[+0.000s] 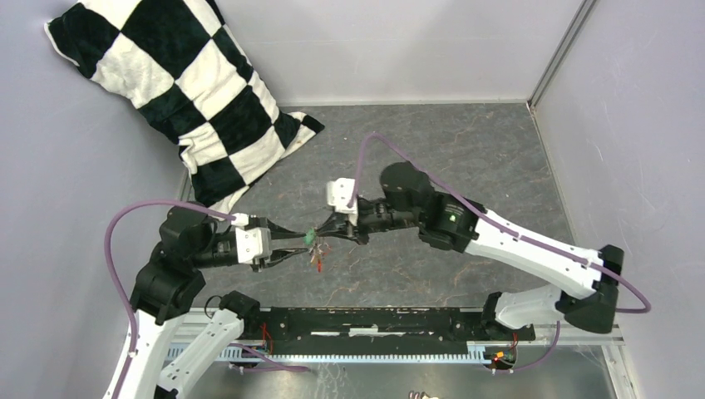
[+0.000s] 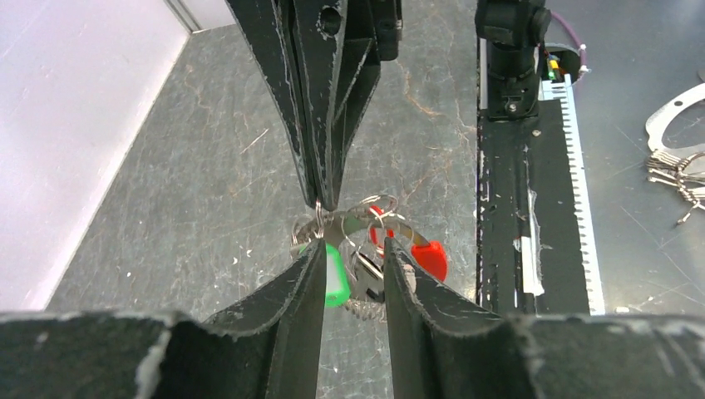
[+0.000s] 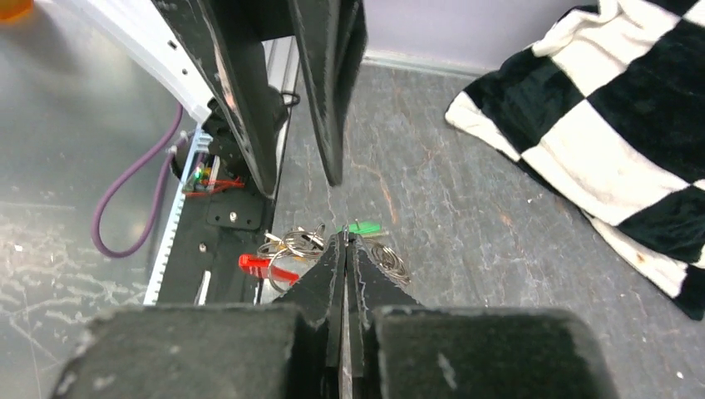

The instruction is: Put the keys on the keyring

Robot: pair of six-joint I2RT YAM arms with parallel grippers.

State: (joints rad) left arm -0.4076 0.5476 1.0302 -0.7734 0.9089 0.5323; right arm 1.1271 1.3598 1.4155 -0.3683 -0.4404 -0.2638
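Threading step, mid-air: right tool (image 3: 345, 239) pinched tight on the keyring (image 3: 299, 243), left tool (image 2: 353, 249) parted beside the green key (image 2: 334, 274). Next, probably: grip that key and feed it onto the coil.

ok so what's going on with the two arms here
Both arms meet above the table, sharing a small bundle. The right gripper has its fingers shut, apparently pinching the keyring, with the green key bunched against it. The left gripper has its fingers apart, either side of the green key, not clamping it. Whether any key is threaded on is too tangled to tell.
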